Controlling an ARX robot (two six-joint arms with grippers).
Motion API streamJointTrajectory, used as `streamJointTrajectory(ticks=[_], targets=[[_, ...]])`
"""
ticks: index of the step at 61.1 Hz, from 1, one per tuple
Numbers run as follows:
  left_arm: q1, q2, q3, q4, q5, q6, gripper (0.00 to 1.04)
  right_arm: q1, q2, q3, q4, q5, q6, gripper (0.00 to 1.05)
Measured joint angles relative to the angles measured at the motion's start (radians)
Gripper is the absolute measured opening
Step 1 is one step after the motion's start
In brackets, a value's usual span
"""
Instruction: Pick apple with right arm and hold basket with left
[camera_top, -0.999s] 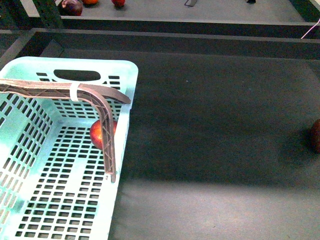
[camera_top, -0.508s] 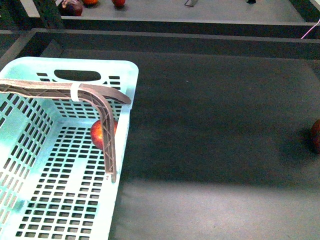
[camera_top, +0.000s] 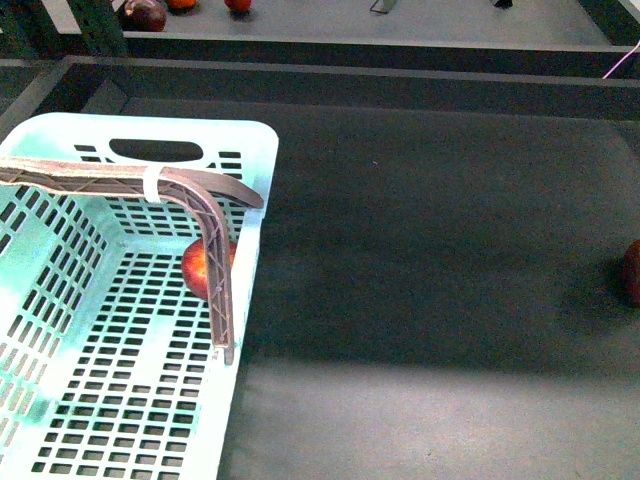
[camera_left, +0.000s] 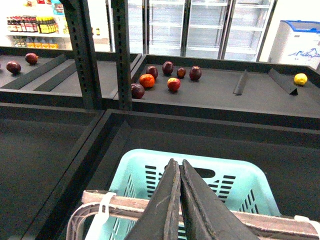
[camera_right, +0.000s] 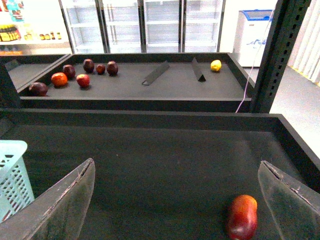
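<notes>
Front view: my left hand (camera_left: 176, 200), pinched narrow, rests in the basket (camera_top: 255, 140) that holds an apple (camera_top: 197, 268); right hand (camera_right: 175, 200) wide, empty.

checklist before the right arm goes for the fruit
1. Right gripper open: ok, its fingers stand wide apart.
2. Target in view: ok, a red fruit lies on the dark shelf floor, nearer one finger than the other.
3. Path to that fruit free: ok, nothing lies between the fingers and it.
4. Left gripper holding the basket: cannot tell; the fingers are pressed together over its rim, but no clamped wall shows.
5. Basket ready to receive: ok, upright, with one apple in its far right corner.
6. Right gripper centred on the fruit: not ok, the fruit sits off to one side.
</notes>
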Motion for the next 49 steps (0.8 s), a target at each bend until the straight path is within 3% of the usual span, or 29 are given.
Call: streamJointTrajectory(ticks=[7, 10, 14, 49], targets=[[0.038, -0.069, -0.024, -0.041, 0.045, 0.005, 0.03, 0.000, 0.000, 0.000, 0.000, 0.000, 0.000, 0.96], [0.095, -0.089, -0.048, -0.026, 0.115, 0.007, 0.03, 0.000, 0.000, 0.000, 0.000, 0.000, 0.000, 0.96], [0.129, -0.119, -0.048, -0.058, 0.122, 0.008, 0.03, 0.000, 0.000, 0.000, 0.000, 0.000, 0.000, 0.96], [0.134, -0.394, -0.048, -0.322, 0.130, 0.009, 0.03, 0.000, 0.000, 0.000, 0.000, 0.000, 0.000, 0.96]])
